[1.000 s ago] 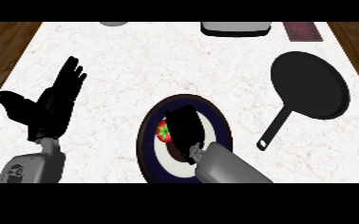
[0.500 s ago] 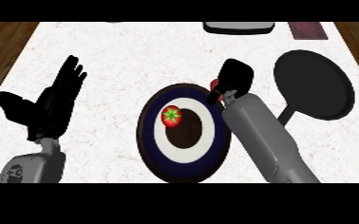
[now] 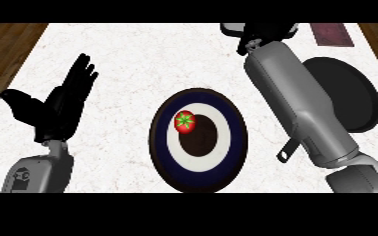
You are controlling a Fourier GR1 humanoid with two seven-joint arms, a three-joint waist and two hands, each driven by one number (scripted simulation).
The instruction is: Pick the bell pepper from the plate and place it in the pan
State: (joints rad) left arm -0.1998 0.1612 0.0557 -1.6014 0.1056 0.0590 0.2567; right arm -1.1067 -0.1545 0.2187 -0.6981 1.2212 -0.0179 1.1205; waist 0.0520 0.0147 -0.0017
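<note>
A red tomato [image 3: 184, 122] with a green stem lies on the round plate [image 3: 164, 152], left of the plate's dark centre. The plate has a navy rim and a white ring. The black pan [image 3: 354, 97] sits to the right, largely covered by my right forearm, and its handle end [image 3: 286, 153] pokes out beneath the arm. My right hand [image 3: 255, 36] is at the counter's far edge, well beyond the plate, and its fingers are cut off by the view's top. My left hand [image 3: 65, 100] rests open at the left, fingers up.
A pale grey object [image 3: 232, 28] sits at the far edge beside my right hand. A dark red flat item [image 3: 331, 34] lies at the far right. Wooden floor [image 3: 16, 45] shows past the counter's left edge.
My right arm has swung from over the plate up toward the far edge of the counter. The tomato stays on the plate. My left hand has not moved.
</note>
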